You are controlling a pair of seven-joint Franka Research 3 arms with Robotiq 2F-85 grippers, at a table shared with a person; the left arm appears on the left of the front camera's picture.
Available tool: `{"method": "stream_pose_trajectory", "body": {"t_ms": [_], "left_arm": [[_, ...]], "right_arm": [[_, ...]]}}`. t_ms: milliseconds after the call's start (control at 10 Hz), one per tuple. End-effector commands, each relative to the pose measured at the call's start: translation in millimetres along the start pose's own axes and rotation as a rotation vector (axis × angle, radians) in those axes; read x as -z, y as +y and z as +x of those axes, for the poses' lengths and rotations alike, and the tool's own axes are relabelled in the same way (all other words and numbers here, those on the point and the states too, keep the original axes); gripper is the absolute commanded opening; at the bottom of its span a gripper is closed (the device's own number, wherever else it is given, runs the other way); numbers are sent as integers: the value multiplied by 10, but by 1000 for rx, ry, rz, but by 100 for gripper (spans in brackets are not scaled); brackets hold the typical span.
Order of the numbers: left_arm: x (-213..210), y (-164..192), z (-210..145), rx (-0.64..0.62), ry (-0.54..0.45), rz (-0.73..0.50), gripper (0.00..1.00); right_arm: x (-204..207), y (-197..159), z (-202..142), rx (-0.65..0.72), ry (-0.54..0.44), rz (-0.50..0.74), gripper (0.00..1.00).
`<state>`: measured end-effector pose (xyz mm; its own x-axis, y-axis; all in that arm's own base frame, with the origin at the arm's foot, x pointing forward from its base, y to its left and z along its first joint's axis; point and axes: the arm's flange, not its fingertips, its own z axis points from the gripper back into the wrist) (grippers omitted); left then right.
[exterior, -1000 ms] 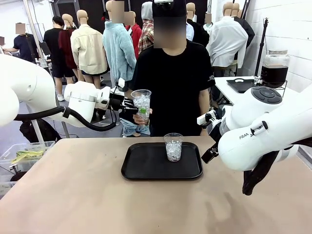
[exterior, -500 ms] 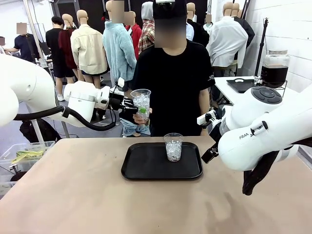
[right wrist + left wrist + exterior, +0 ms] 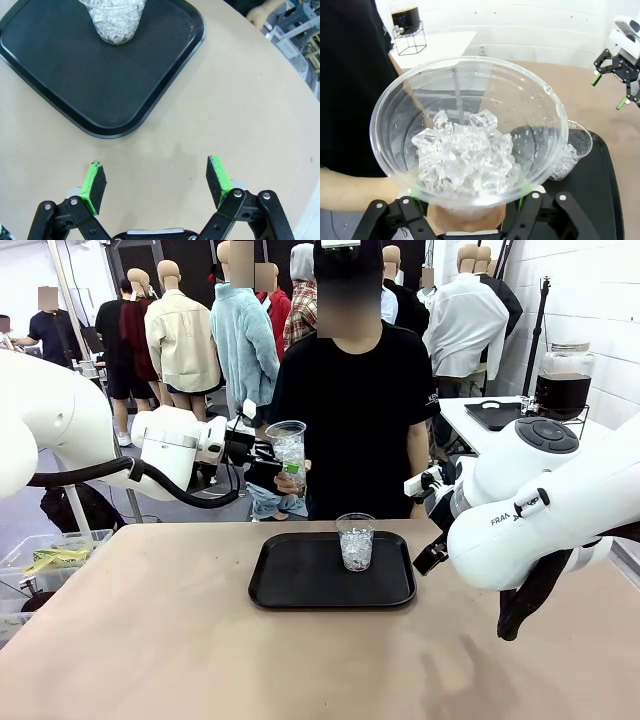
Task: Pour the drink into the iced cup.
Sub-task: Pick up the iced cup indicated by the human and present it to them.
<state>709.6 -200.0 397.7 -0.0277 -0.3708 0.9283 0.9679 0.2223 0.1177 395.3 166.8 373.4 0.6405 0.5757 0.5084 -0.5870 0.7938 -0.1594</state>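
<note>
Slight shift: iced cup [image 3: 470,135] being released by left hand [image 3: 469,192] opening around it, person's hand [image 3: 290,485] just beneath. Right hand [image 3: 156,182] wide. No pour yet.

Table [image 3: 150,640] near side bare; tray [image 3: 300,585] with iced cup [image 3: 356,542] occupies centre; person [image 3: 350,410] blocks far edge.

Tray [image 3: 300,585] lies mid-desk [image 3: 150,640], towards the far edge; one iced cup [image 3: 356,540] stands on the tray's far half; person [image 3: 350,410] stands behind the desk; second iced cup [image 3: 289,448] is above and left of the tray, between the left gripper's [image 3: 469,191] fingers, with the person's hand [image 3: 291,483] beneath it; right gripper [image 3: 155,175] is over the desk, right of the tray; drink [image 3: 562,395] sits in a jar [image 3: 565,355] by a side table [image 3: 480,425], far right.
</note>
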Motion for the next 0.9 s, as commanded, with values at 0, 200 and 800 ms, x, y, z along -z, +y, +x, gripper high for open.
{"method": "stream_pose_trajectory", "body": {"t_ms": [0,200,800], "left_arm": [[-79,-97,-11,-64,-13,67,100],[-173,-125,-21,-122,-4,237,100],[-372,-1009,-7,-226,449,603,100]], "right_arm": [[1,6,0,0,0,1,100],[1,6,0,0,0,1,100],[1,6,0,0,0,1,100]]}}
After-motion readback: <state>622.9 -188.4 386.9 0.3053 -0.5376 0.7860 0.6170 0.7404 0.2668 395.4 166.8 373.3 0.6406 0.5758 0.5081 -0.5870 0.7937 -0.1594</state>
